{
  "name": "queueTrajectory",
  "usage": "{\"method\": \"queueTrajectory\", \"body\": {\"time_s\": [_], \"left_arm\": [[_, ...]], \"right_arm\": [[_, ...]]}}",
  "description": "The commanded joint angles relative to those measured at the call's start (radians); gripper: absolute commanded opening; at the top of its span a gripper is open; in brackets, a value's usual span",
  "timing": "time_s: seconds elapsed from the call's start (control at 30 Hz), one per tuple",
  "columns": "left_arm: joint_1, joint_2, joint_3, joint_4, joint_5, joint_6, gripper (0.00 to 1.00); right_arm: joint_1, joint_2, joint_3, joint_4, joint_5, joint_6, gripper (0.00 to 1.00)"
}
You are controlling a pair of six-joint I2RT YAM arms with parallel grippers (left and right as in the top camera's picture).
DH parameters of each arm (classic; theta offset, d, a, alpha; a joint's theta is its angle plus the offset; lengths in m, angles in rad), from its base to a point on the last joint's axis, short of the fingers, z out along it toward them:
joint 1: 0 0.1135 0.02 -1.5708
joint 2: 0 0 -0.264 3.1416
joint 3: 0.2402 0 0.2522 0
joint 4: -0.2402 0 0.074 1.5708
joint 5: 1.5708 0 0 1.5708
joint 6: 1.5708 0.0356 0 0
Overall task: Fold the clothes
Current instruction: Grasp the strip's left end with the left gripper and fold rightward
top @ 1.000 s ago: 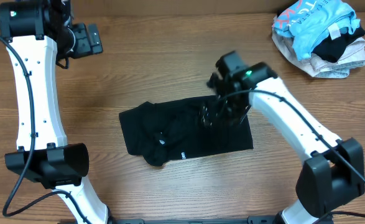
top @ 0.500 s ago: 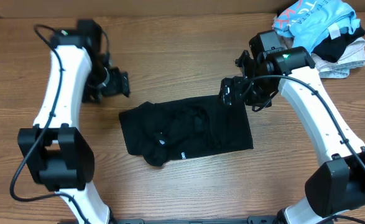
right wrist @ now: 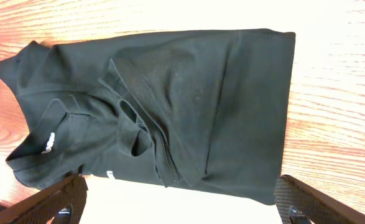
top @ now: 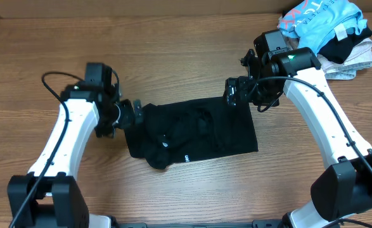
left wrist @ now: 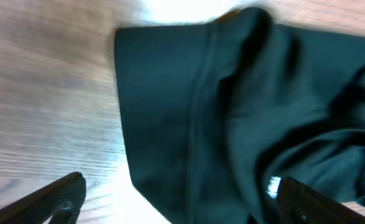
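Table (top: pixel 186 50) gives you bare wood all round the black shirt (top: pixel 192 133) lying at centre. Clothes pile (top: pixel 328 38) crowds your far right corner. Left gripper (top: pixel 130 114) at shirt's left edge, right gripper (top: pixel 233 94) at its top-right corner, both spread.

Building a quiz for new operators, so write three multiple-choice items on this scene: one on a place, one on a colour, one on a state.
1. Where in the overhead view does the clothes pile lie?
A. upper right
B. lower left
C. centre

2. What colour is the spread-out garment?
A. white
B. black
C. red

3. How is the left gripper?
A. shut on the garment
B. shut on the pile
C. open

Key: 1 A, the pile sits in the upper right corner. 2 B, it shows black in every view. 3 C, the left wrist view shows its fingers wide apart over the garment's edge.
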Motion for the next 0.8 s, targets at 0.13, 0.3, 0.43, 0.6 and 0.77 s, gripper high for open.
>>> {"method": "queueTrajectory", "body": {"time_s": [0.13, 0.3, 0.43, 0.6, 0.77], "left_arm": [[-0.005, -0.004, -0.151, 0.113, 0.036, -0.043, 0.98], [-0.011, -0.004, -0.257, 0.209, 0.043, -0.043, 0.97], [-0.011, -0.004, -0.314, 0.264, 0.050, -0.044, 0.96], [-0.011, -0.004, -0.359, 0.321, 0.048, -0.043, 0.93], [-0.011, -0.004, -0.408, 0.377, 0.049, -0.043, 0.77]], "right_arm": [[-0.003, -0.026, 0.019, 0.002, 0.007, -0.007, 1.00], [-0.003, -0.026, 0.019, 0.002, 0.007, -0.007, 1.00], [-0.003, -0.026, 0.019, 0.005, 0.013, -0.007, 1.00], [-0.003, -0.026, 0.019, 0.007, 0.026, -0.007, 1.00], [-0.003, -0.026, 0.019, 0.014, 0.026, -0.006, 1.00]]}}
